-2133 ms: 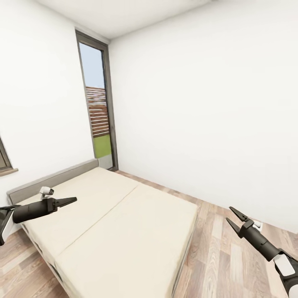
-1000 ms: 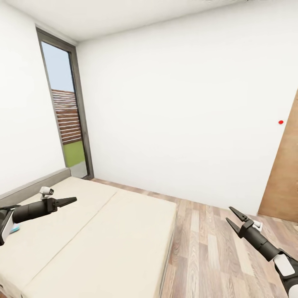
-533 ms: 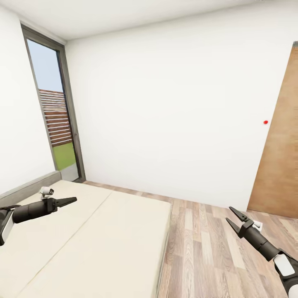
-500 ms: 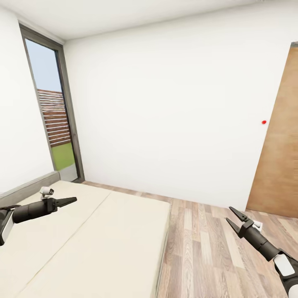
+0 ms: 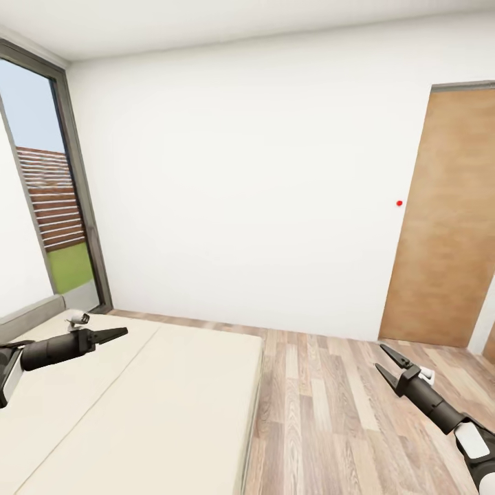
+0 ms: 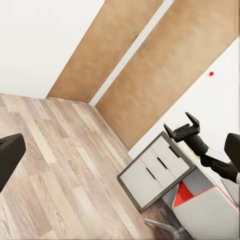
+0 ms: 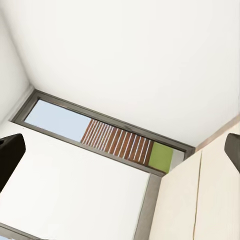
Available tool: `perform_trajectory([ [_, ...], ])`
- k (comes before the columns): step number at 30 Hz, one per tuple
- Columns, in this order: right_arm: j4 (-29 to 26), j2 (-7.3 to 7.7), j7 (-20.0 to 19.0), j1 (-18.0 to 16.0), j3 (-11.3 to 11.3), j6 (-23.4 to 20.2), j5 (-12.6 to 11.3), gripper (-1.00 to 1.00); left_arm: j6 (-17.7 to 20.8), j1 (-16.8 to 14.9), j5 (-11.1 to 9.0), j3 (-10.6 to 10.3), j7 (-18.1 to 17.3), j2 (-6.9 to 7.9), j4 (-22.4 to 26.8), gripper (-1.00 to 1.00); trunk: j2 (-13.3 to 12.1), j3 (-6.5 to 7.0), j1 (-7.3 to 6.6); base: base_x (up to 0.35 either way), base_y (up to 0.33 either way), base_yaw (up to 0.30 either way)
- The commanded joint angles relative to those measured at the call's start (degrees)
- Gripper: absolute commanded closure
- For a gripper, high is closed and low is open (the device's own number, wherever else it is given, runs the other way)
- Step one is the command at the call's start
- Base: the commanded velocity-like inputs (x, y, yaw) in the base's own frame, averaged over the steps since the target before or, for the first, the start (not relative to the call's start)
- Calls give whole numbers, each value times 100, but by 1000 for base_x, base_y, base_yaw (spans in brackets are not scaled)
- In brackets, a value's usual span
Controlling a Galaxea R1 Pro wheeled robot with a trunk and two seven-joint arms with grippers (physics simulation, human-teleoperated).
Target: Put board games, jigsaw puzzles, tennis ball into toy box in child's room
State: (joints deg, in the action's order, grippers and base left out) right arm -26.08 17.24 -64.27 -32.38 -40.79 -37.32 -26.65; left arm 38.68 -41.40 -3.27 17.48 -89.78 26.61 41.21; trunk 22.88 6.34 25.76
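The bed [image 5: 137,405] lies at the lower left of the head view, and what I see of its mattress is plain cream. My left gripper [image 5: 126,331] hangs over the bed pointing right. The left wrist view shows its fingers [image 6: 10,157] wide apart, so it is open with nothing in it. My right gripper [image 5: 378,355] hovers over the wooden floor [image 5: 330,412] at the lower right, its two fingers spread, open and holding nothing.
A tall window [image 5: 48,206] stands at the left and a wooden door [image 5: 443,220] at the right, with a white wall between them. In the left wrist view a grey drawer unit [image 6: 155,170] stands on the floor beside the doors.
The whole picture has swung right: the window slid to the left edge, the wooden door came mostly into view, and less of the bed shows. Both arms keep the same pose.
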Motion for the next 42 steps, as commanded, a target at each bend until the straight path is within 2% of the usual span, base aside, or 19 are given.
perform_trajectory([
  [1, 6, -1, 5, -5, -15, -40, -11, -100, 61, 0, 2, 1, -22, 2, 1, -100, 4, 1, 2, 0, 1, -251],
  [28, -1, -10, 55, -5, -17, -39, -7, -100, 61, 0, 2, 1, -22, 4, 1, -100, 4, 106, 2, -13, 43, -248],
  [42, -3, -8, 55, -5, -17, -39, -7, -100, 64, 0, 2, 1, -22, 2, 1, -100, 4, 80, 2, -19, 9, -77],
])
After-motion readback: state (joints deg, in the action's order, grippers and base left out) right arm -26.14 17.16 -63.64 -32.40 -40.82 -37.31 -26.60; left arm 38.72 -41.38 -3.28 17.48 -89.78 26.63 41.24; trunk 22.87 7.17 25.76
